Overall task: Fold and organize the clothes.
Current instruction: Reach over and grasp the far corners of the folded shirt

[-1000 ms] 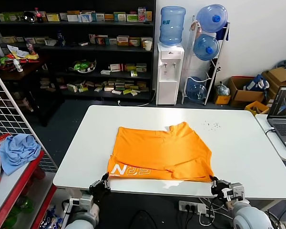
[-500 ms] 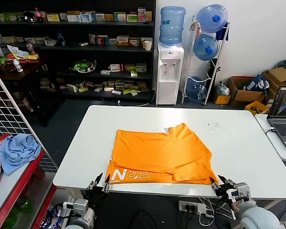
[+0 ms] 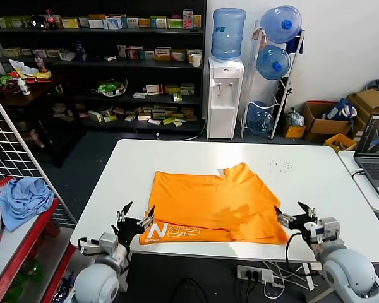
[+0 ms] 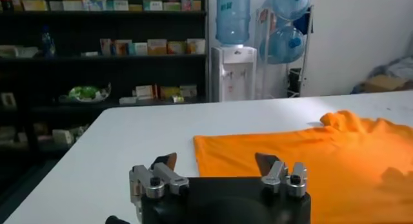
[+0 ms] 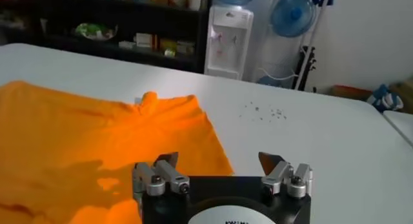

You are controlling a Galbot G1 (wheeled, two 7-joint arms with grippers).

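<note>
The orange T-shirt [image 3: 211, 202] lies folded flat on the white table [image 3: 316, 183], its near strip turned over with white lettering [image 3: 177, 231] showing. It also shows in the left wrist view [image 4: 310, 157] and the right wrist view [image 5: 84, 141]. My left gripper [image 3: 134, 216] is open and empty at the shirt's near left corner. My right gripper [image 3: 293, 216] is open and empty at the near right corner. Both sit just above the table's front edge. The open jaws show in the left wrist view [image 4: 217, 162] and the right wrist view [image 5: 219, 161].
A light blue cloth [image 3: 24, 199] lies on a red rack at the left. A laptop [image 3: 374, 151] sits on a side table at the right. Shelves [image 3: 101, 63], a water dispenser [image 3: 225, 95] and boxes stand beyond the table.
Both grippers have opened and risen from the shirt's near corners. The shirt's near edge has shifted slightly and the lettered strip lies flatter.
</note>
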